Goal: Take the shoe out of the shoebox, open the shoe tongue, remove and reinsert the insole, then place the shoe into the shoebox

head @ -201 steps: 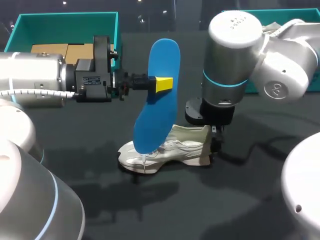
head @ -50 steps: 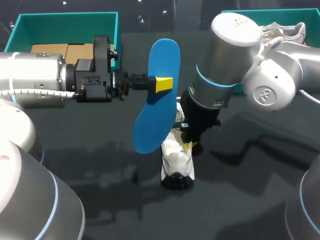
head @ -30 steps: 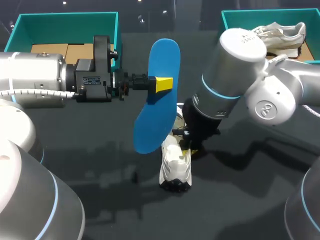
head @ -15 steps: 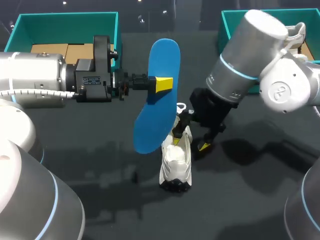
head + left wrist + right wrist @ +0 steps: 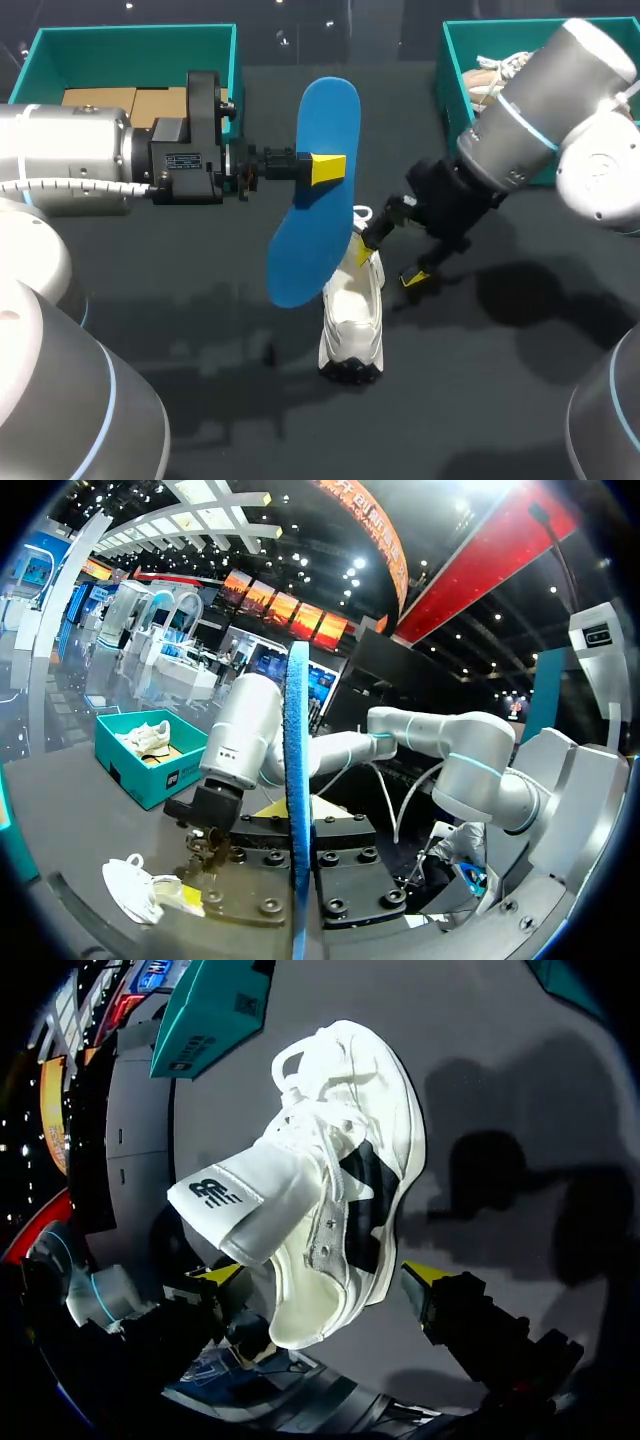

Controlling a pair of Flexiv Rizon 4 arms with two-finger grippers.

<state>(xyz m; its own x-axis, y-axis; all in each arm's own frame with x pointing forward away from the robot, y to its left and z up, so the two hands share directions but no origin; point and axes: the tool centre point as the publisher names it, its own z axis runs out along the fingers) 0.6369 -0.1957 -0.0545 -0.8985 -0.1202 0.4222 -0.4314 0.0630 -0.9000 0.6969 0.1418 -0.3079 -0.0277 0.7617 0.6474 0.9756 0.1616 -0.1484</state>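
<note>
Head view, from my left: a cardboard box (image 5: 120, 100) sits in a teal bin (image 5: 130, 40). My left fingers (image 5: 328, 168) are clenched on the blue insole (image 5: 315, 220), holding it upright above the table (image 5: 200, 400). Just beside it the white sneaker (image 5: 350, 320) stands on the table. Its heel end lies between my right fingers (image 5: 413, 279), which are spread and released.
</note>
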